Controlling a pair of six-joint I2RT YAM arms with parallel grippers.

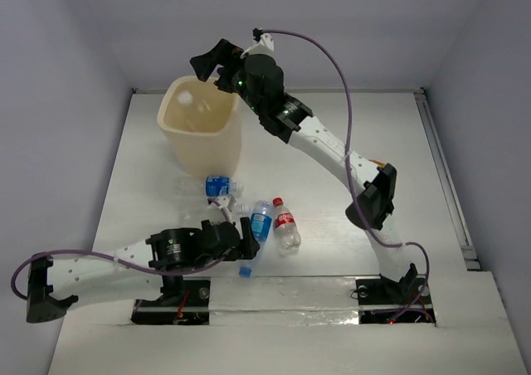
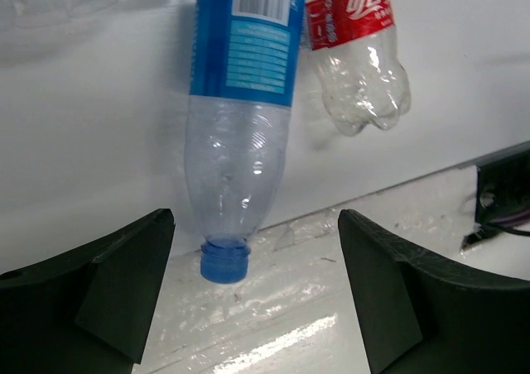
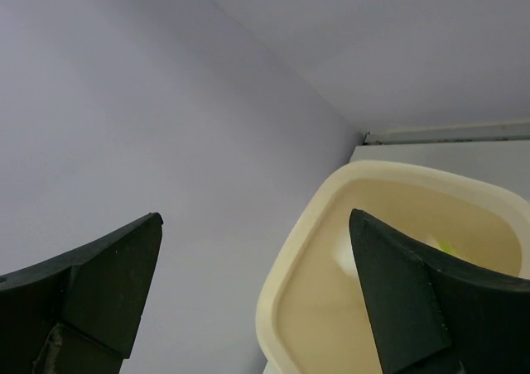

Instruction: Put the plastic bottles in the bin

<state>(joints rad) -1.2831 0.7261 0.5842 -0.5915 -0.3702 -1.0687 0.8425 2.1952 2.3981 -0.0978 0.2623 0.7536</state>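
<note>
White table (image 1: 166, 217) with bin (image 1: 203, 143), loose bottles (image 1: 260, 220)

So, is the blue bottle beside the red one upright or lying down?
Lying down. The blue bottle rests on its side on the table, cap on.

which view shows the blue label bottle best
Left wrist: the blue-label bottle fills the frame, its barcode and blue cap clear. Top external shows it small, lying beside the left gripper. Right wrist misses it, showing the bin and wall.
</note>
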